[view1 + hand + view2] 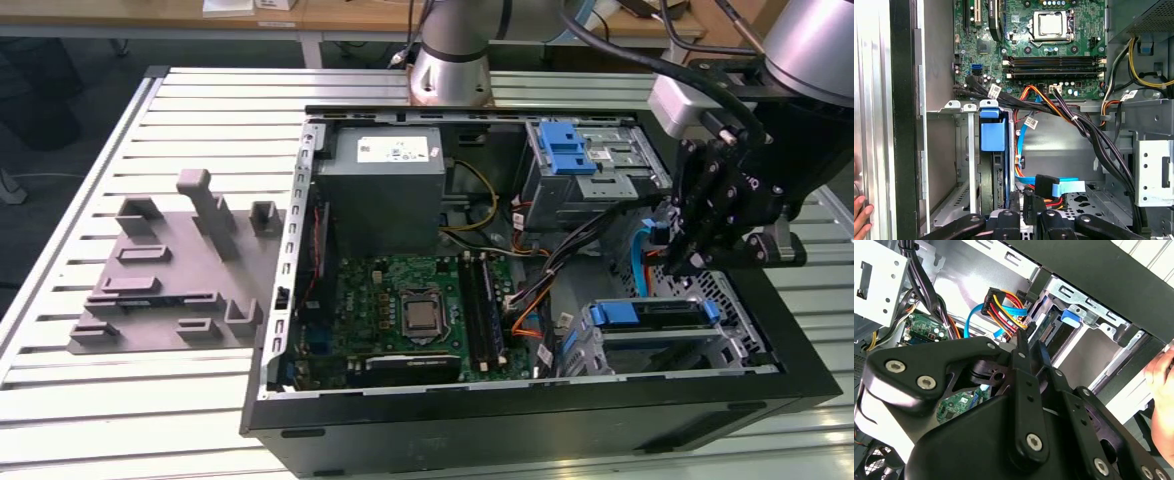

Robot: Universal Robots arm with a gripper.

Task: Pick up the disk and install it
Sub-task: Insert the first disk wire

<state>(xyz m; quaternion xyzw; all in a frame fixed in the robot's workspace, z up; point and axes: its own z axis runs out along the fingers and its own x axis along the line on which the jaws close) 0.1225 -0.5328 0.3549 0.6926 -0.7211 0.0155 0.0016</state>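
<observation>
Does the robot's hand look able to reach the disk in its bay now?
Probably yes: the hand hangs over the open case near the disk, and its blue tab is uncovered. The cables beside it may brush the hand.

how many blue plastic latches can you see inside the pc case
2: one blue latch on the upper drive cage by the grey power supply, one on the lower drive bay under the gripper. Others may be hidden.

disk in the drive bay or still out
In: the disk stands on edge inside the silver bay, its blue frame up; the pincer hovers just above, holding nothing.
</observation>
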